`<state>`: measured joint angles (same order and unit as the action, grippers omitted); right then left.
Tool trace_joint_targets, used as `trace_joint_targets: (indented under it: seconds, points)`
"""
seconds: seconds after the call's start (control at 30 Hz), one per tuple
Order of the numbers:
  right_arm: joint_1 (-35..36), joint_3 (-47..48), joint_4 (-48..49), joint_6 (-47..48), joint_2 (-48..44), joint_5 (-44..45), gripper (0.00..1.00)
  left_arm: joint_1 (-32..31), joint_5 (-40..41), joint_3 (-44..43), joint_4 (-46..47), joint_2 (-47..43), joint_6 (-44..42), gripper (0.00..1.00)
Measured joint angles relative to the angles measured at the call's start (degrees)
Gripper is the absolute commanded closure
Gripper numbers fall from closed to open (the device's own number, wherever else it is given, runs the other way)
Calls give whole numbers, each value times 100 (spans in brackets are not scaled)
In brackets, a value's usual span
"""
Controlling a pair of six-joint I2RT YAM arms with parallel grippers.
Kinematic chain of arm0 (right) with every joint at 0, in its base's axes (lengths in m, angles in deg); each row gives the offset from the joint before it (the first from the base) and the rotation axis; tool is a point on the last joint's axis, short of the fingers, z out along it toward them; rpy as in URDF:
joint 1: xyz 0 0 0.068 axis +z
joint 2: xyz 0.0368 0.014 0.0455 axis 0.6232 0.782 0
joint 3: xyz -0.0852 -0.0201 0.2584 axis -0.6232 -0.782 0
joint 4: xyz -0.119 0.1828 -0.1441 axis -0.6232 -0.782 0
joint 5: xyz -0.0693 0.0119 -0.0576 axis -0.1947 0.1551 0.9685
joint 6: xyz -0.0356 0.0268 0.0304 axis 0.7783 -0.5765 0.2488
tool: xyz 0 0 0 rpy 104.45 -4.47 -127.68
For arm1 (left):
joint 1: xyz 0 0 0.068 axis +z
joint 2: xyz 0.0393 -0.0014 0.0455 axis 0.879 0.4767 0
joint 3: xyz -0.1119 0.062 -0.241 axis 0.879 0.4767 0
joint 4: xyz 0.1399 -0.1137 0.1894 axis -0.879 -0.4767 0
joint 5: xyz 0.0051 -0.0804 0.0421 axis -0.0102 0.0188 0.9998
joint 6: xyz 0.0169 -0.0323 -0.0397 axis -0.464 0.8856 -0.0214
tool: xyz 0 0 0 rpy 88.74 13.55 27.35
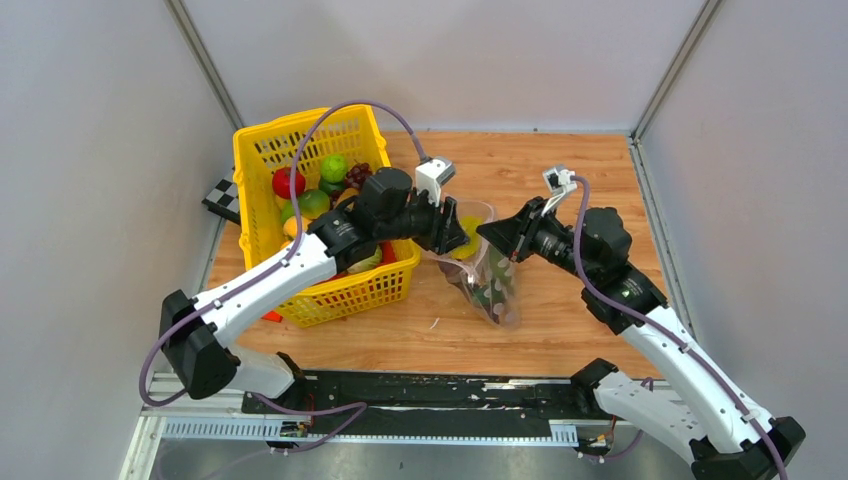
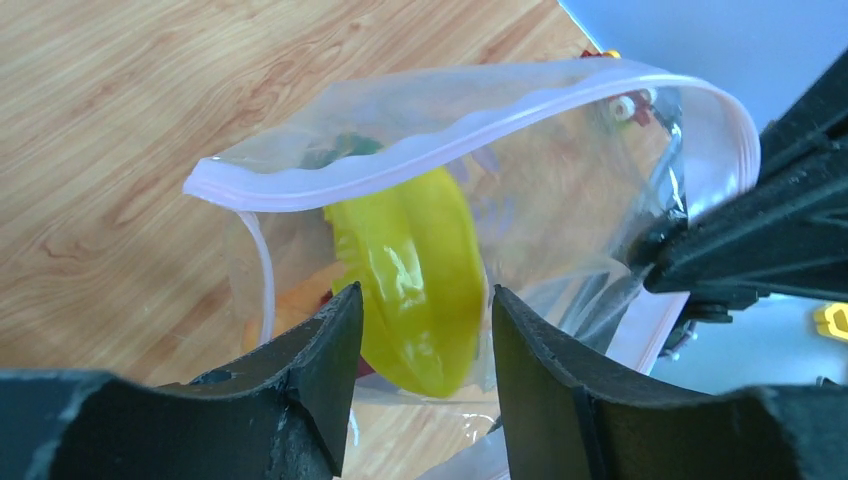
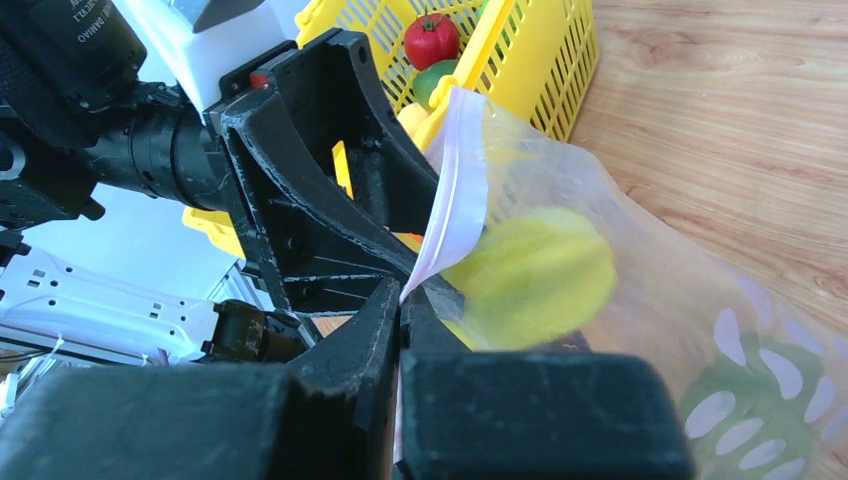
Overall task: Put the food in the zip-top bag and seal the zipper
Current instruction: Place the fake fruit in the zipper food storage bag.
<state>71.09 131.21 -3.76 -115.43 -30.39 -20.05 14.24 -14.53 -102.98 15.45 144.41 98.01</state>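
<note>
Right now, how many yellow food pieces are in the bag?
1: the yellow pepper, just inside the mouth of the zip-top bag, beyond the left gripper. Deeper pieces are partly hidden.

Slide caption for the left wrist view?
Left gripper straddles a yellow pepper inside the open zip-top bag; right gripper pinches its rim.

I count one zip-top bag (image 1: 487, 270) with one zipper (image 2: 400, 170), and one yellow basket (image 1: 300, 200). One yellow pepper (image 2: 420, 290) is at the bag's mouth. Basket contents: one red tomato (image 1: 288, 182), at least two green fruits (image 1: 333, 167), dark grapes and other food (my left arm (image 1: 290, 270) hides part of the basket).
</note>
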Motion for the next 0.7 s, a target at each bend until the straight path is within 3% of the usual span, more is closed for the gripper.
trace_joint_targets:
  seconds: [0.17,0.43,0.7]
  points:
    - [0,0,-7,2,-11,2,100,-28,153,-136,57,142,13,31]
    - [0,0,-20,2,11,186,100,-70,249,-157,39,111,-90,27]
    - [0,0,-26,9,177,328,100,-70,857,-63,-210,-691,-341,17]
